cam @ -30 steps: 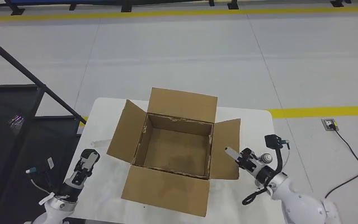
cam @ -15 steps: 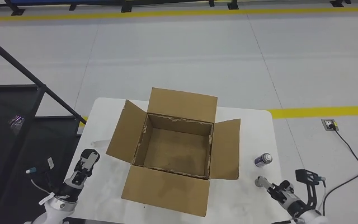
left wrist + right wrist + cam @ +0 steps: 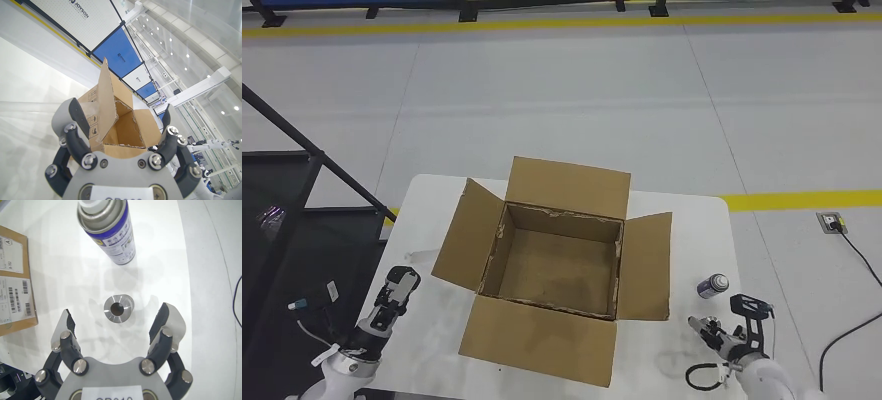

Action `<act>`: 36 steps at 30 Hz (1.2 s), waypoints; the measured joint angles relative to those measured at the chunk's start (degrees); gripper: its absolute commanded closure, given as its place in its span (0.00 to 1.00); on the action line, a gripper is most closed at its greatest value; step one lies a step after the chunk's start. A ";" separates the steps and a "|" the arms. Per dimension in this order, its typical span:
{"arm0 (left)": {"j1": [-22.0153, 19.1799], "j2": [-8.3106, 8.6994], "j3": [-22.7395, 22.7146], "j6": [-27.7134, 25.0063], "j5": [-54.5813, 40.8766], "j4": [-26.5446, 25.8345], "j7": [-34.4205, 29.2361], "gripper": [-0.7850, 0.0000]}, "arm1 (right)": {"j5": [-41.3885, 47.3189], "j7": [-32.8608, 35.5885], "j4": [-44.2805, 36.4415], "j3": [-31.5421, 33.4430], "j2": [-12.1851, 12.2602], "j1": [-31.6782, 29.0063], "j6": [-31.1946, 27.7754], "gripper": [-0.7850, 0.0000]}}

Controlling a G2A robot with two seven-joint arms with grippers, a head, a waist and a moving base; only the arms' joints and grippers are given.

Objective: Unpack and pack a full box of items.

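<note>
An open cardboard box (image 3: 552, 265) stands in the middle of the white table (image 3: 692, 215), its inside bare with all flaps spread. A blue-and-white spray can (image 3: 712, 286) stands upright to the right of the box. In the right wrist view the can (image 3: 111, 232) stands beyond a small silver metal collet (image 3: 118, 309) on the table. My right gripper (image 3: 115, 315) hangs open just above the collet, one finger on each side, not touching it. My right gripper (image 3: 704, 328) is near the front right corner. My left gripper (image 3: 121, 111) is open, holds nothing and faces the box (image 3: 122, 123).
The box's right flap (image 3: 15, 281), with labels on it, lies close beside my right gripper. My left gripper (image 3: 400, 283) rests over the table's front left part, near the box's left flap (image 3: 457, 235). A black frame (image 3: 282, 140) stands off the left edge.
My right arm drew back from beside the box's right flap and the can toward the table's front right, then edged slightly left. The left arm has not moved.
</note>
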 measured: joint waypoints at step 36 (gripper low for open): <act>0.78 -0.09 -0.90 0.65 0.50 -0.60 1.49 0.00 | -0.15 -12.80 -32.58 -11.04 -0.65 -3.96 -1.06 1.00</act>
